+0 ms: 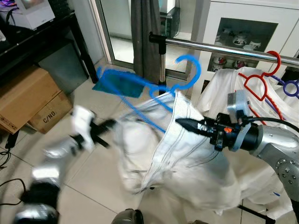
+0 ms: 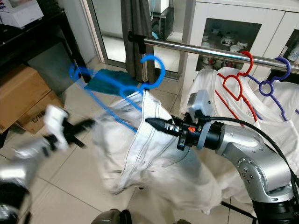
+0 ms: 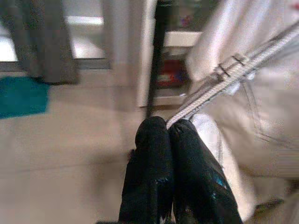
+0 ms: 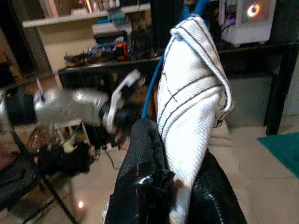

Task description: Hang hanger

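The right gripper point(image 2: 152, 122) has its two black fingers point(image 4: 145, 154) pinched on the white cloth point(image 1: 187, 158), just under the top of the blue hanger point(image 1: 154, 86). The left gripper point(image 3: 169, 125) has its two fingers point(image 3: 152, 154) pressed together on a thin edge of the same cloth. In the head views the left gripper is blurry, low down and off to the left of the rail point(image 1: 224, 49).

There are three hangers. The blue hanger carries the white cloth. It is in the air, in front of the rail and a little below it. Its hook point(image 1: 189, 70) is near the rail's left end, and I cannot tell if it touches the rail. The blue hanger leans, with one arm sticking out to the left. The red hanger point(image 2: 238, 77) hangs on the rail, further to the right. The purple hanger point(image 2: 275, 77) hangs on the rail too, just right of the red one. Both hold white clothes.

There is one rail. It is a shiny metal bar on a dark post point(image 1: 162, 70).

Two cardboard boxes point(image 1: 32, 102) sit on the floor, far to the left of the rail. One teal mat point(image 2: 105, 80) lies on the floor behind the blue hanger. One white cabinet point(image 1: 243, 28) with a glass door stands behind the rail.
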Available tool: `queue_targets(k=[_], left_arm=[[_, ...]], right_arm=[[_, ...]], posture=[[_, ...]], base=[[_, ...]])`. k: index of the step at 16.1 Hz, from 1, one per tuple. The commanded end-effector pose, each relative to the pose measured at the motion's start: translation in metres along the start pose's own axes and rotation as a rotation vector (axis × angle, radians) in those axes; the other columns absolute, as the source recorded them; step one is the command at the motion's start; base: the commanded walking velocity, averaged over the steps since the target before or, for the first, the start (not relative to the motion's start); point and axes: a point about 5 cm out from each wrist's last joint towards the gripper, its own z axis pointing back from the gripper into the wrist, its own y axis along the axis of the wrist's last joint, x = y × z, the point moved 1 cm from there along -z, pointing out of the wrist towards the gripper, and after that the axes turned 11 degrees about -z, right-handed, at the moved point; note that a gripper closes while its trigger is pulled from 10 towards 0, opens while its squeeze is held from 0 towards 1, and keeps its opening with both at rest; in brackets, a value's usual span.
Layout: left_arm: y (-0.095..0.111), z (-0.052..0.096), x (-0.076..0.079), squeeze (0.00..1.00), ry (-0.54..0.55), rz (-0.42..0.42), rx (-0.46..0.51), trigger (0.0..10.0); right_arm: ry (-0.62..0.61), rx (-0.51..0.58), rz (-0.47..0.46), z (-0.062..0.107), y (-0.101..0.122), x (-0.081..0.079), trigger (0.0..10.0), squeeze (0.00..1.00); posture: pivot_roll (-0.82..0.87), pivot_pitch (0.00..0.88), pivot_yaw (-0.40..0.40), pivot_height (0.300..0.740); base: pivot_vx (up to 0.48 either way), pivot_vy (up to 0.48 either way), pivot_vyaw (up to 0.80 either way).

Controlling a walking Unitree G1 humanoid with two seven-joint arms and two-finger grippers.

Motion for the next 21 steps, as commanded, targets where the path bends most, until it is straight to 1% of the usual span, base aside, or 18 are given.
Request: queue_targets(k=[1, 2, 3, 4, 6, 8, 9, 10, 11, 12, 13, 14, 15, 16, 18, 19, 20, 21], left_arm=[[-0.001, -0.007, 0.017, 0.0, -0.03, 0.016, 0.0, 10.0], [-0.001, -0.01, 0.026, 0.91, -0.048, 0.01, 0.01, 10.0], [0.003, -0.01, 0.035, 1.0, -0.063, -0.021, 0.028, 10.0], [0.008, -0.006, 0.038, 1.0, -0.058, -0.056, 0.042, 10.0], [0.033, 0.012, 0.036, 1.0, -0.038, -0.115, 0.126, 10.0], [0.063, 0.032, 0.027, 1.0, -0.067, -0.188, 0.183, 10.0], [0.077, 0.041, 0.024, 1.0, -0.126, -0.222, 0.183, 10.0], [0.082, 0.043, 0.024, 1.0, -0.149, -0.232, 0.179, 10.0], [0.093, 0.049, 0.024, 1.0, -0.222, -0.248, 0.168, 10.0], [0.108, 0.051, 0.024, 1.0, -0.302, -0.275, 0.173, 10.0], [0.114, 0.052, 0.023, 1.0, -0.329, -0.284, 0.178, 10.0], [0.131, 0.047, 0.015, 1.0, -0.387, -0.334, 0.196, 10.0], [0.135, 0.046, 0.013, 1.0, -0.413, -0.356, 0.189, 10.0], [0.14, 0.043, 0.011, 1.0, -0.473, -0.389, 0.163, 10.0], [0.144, 0.04, 0.009, 1.0, -0.577, -0.466, 0.115, 10.0], [0.143, 0.039, 0.009, 1.0, -0.605, -0.484, 0.099, 10.0], [0.141, 0.037, 0.008, 0.98, -0.665, -0.514, 0.071, 10.0], [0.139, 0.034, 0.007, 0.82, -0.722, -0.547, 0.047, 10.0]], right_arm=[[0.01, 0.079, 0.058, -0.002, 0.02, -0.004, 0.0, 0.0], [-0.012, 0.071, 0.063, -0.005, 0.019, -0.002, 0.0, 0.0], [-0.044, 0.053, 0.075, -0.007, 0.016, 0.001, 0.0, 0.0], [-0.07, 0.034, 0.088, -0.008, 0.013, 0.004, 0.0, 0.0], [-0.16, -0.019, 0.124, -0.007, 0.006, 0.014, 0.0, 0.0], [-0.246, -0.078, 0.178, -0.005, 0.001, 0.026, 0.0, 0.0], [-0.25, -0.098, 0.194, -0.005, -0.001, 0.028, 0.0, 0.0], [-0.248, -0.105, 0.199, -0.006, -0.001, 0.028, 0.0, 0.0], [-0.231, -0.128, 0.219, -0.007, -0.002, 0.028, 0.0, 0.0], [-0.184, -0.163, 0.246, -0.009, -0.005, 0.025, 0.0, 0.0], [-0.165, -0.177, 0.257, -0.01, -0.005, 0.024, 0.0, 0.0], [-0.09, -0.223, 0.299, -0.012, -0.007, 0.018, 0.0, 0.0], [-0.072, -0.242, 0.319, -0.013, -0.007, 0.016, 0.0, 0.0], [-0.049, -0.266, 0.356, -0.015, -0.007, 0.014, 0.0, 0.0], [-0.003, -0.279, 0.406, -0.017, -0.001, 0.01, 0.0, 0.0], [0.012, -0.282, 0.419, -0.018, 0.001, 0.008, 0.0, 0.0], [0.042, -0.286, 0.442, -0.018, 0.004, 0.005, 0.0, 0.0], [0.081, -0.299, 0.461, -0.018, 0.005, 0.002, 0.0, 0.0]], posture=[[-0.06, 0.071, 0.117, 0.74], [-0.06, 0.071, 0.119, 0.74], [-0.06, 0.071, 0.121, 0.74], [-0.06, 0.07, 0.124, 0.74], [-0.06, 0.068, 0.128, 0.74], [-0.05, 0.066, 0.121, 0.74], [-0.05, 0.064, 0.119, 0.74], [-0.05, 0.062, 0.119, 0.74], [-0.04, 0.06, 0.119, 0.74], [-0.04, 0.056, 0.122, 0.74], [-0.04, 0.053, 0.122, 0.74], [-0.04, 0.046, 0.126, 0.74], [-0.04, 0.045, 0.127, 0.74], [-0.04, 0.041, 0.131, 0.74], [-0.04, 0.04, 0.134, 0.74], [-0.04, 0.039, 0.138, 0.74], [-0.04, 0.043, 0.143, 0.74], [-0.05, 0.044, 0.143, 0.74]], base=[[0.0, 0.0, 0.0], [0.0, 0.0, 0.0], [0.0, 0.0, 0.0], [0.0, 0.0, 0.0], [0.0, 0.0, 0.0], [0.0, 0.0, 0.0], [0.0, 0.0, 0.0], [0.0, 0.0, 0.0], [0.0, 0.0, 0.0], [0.0, 0.0, 0.0], [0.0, 0.0, 0.0], [0.0, 0.0, 0.0], [0.0, 0.0, 0.0], [0.0, 0.0, 0.0], [0.0, 0.0, 0.0], [0.0, 0.0, 0.0], [0.0, 0.0, 0.0], [0.0, 0.0, 0.0]])
